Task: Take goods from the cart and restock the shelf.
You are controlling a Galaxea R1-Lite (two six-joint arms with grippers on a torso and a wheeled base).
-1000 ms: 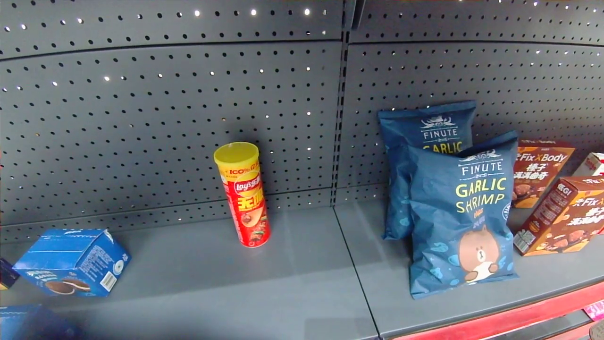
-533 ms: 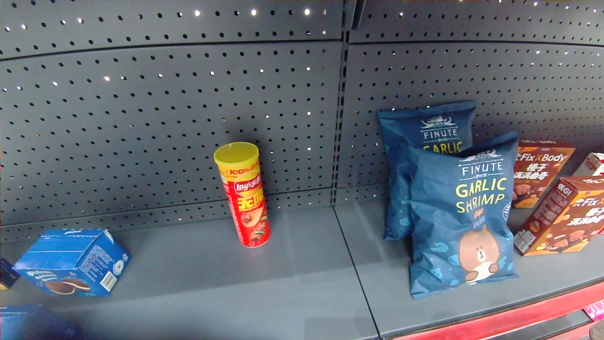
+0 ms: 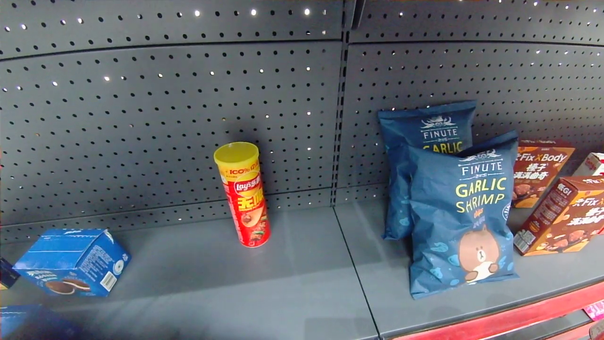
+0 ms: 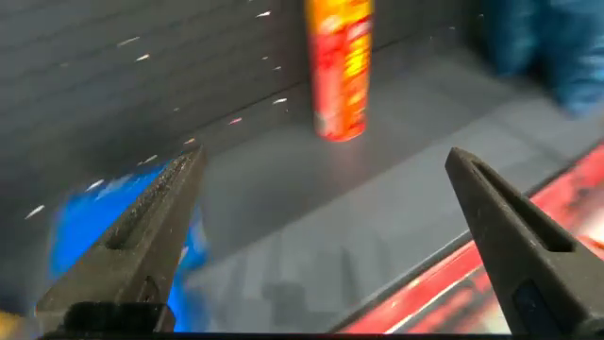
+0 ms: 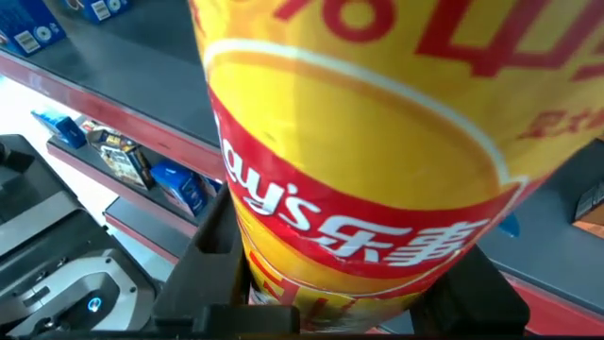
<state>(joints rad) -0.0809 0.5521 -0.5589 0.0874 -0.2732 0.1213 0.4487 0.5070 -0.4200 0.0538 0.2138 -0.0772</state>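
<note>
**Second chip can gripped, bound for the gap beside the first**

On the shelf (image 3: 292,283), a blue cookie box (image 3: 71,262) lies well left of the upright red chip can (image 3: 242,193). The left claw (image 4: 326,159) is moving in front of that can, spread wide and empty. The right claw (image 5: 340,288) is clamped round a second chip can (image 5: 377,161) held off the shelf, likely so it can stand beside the first. Right of the standing can, two blue shrimp-chip bags (image 3: 460,212) lean against the back panel (image 3: 188,118), with brown snack boxes (image 3: 557,215) beyond them.
</note>
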